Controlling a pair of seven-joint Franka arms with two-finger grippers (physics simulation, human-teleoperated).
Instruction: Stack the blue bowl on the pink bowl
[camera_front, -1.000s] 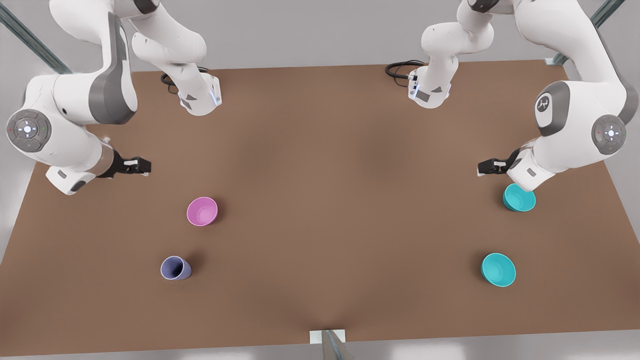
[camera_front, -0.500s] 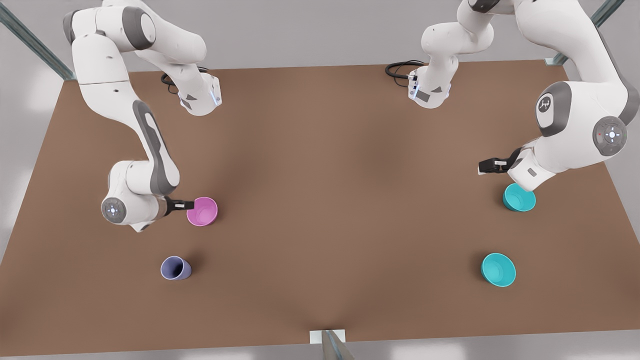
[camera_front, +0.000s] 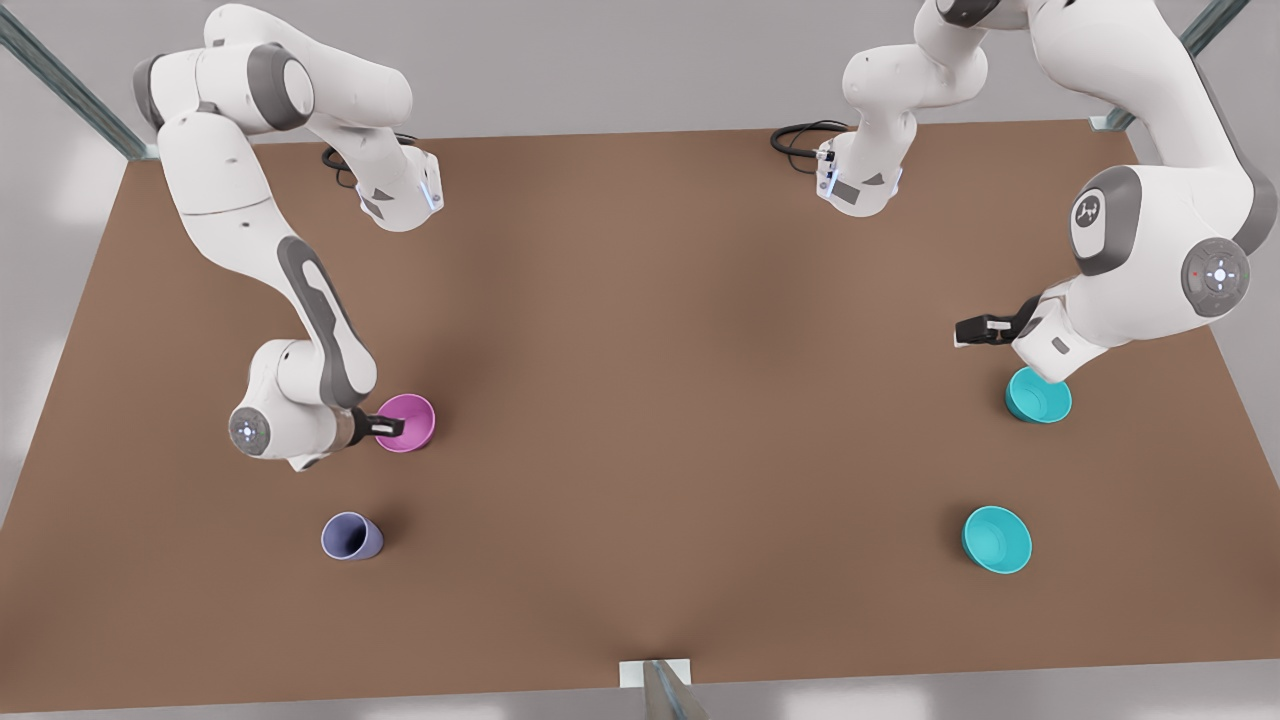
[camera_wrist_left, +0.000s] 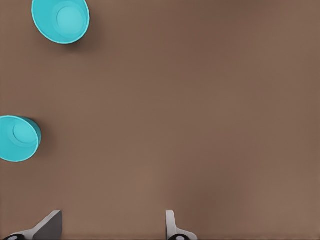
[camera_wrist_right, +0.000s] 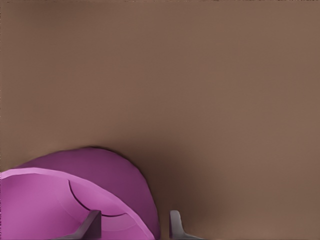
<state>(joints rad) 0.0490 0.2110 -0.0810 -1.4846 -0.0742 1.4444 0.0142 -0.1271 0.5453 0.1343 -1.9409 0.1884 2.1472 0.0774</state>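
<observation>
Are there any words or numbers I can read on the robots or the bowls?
No words or numbers can be read.
A small round logo on the arm at the front view's right is too small to read.
The pink bowl, both teal bowls and the lavender cup are plain.

Bare table (camera_front: 660, 400) lies open between pink bowl (camera_front: 410, 420) and teal bowls (camera_front: 997, 539)

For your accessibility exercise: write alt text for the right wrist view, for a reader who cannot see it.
Close view from the right wrist: the right hand straddles the rim of the pink bowl, one finger inside the bowl and one outside its wall, not yet closed on it. Beyond the bowl lies the plain brown table.
</observation>
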